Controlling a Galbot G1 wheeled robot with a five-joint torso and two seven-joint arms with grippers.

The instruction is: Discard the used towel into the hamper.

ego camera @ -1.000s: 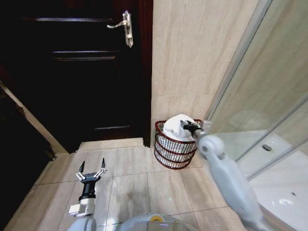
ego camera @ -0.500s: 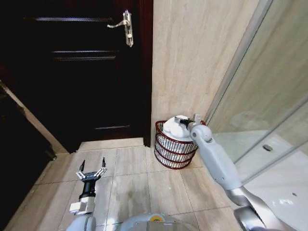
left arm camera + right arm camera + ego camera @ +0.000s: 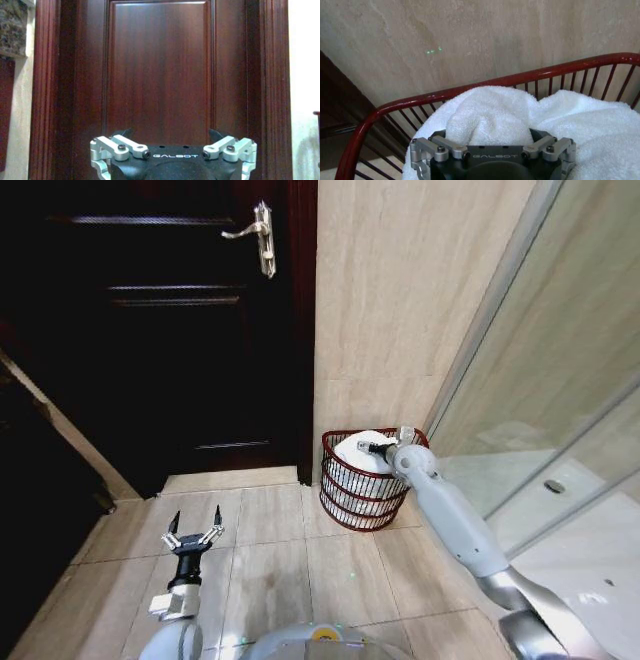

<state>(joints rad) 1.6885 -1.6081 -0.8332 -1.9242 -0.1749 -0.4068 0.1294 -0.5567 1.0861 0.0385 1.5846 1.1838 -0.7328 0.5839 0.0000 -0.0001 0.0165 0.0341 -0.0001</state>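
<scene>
Against the far wall, at about 11 o'clock from the robot, the dark wooden door (image 3: 160, 330) filled the left half of the head view, its metal lever handle (image 3: 258, 236) up high. At 1 o'clock the beige tiled wall (image 3: 400, 300) ran down to the pale floor tiles (image 3: 270, 560), and off at 3 o'clock stood the glass shower screen (image 3: 560, 380). Right in the corner by the door frame, at 12 to 1 o'clock, sat the hamper (image 3: 345, 490), red-brown wire, tapering toward its base. The right arm reached out to it and down over its rim, the right gripper (image 3: 378, 447) at the basket's mouth. And the white towel (image 3: 490, 112) sat bunched inside the hamper, let go by the right gripper, its fingers (image 3: 440, 140) spread open over the cloth. Low at 7 o'clock, the left gripper (image 3: 193, 535) hung above the floor, idle, its 2 fingers spread wide apart, pointing at the door.
</scene>
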